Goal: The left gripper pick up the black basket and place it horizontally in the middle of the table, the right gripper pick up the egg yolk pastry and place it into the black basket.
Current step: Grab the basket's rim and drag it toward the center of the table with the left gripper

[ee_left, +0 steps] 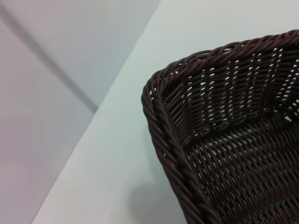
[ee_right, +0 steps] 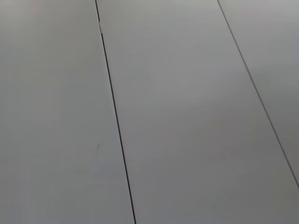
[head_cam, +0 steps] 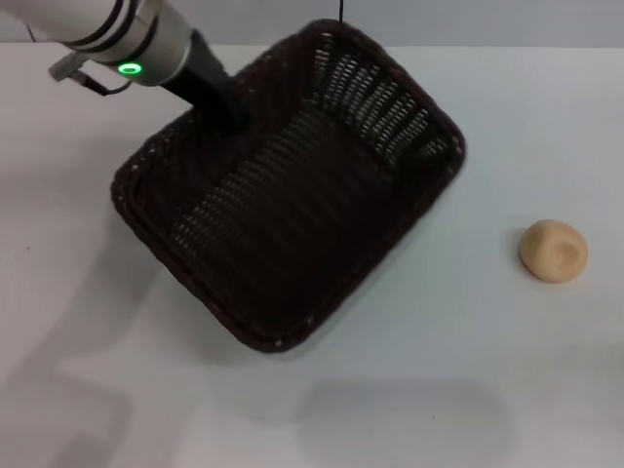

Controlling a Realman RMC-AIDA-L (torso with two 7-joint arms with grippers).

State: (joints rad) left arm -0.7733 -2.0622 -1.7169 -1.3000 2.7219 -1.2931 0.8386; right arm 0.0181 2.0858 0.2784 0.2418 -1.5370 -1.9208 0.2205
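Head view: left hand (head_cam: 226,115) reaches down onto the far-left rim of the black basket (head_cam: 292,195), which shows skewed against the white tabletop (head_cam: 468,390); cannot tell whether the hand is spread or pinching the rim. Egg yolk pastry (head_cam: 553,251) lies well apart from that hand, beyond the basket's opposite side. Left wrist view: basket corner (ee_left: 224,140) close by, tabletop (ee_left: 117,140) beside it; right wrist view: only pale grey panels (ee_right: 177,116), right hand out of sight.
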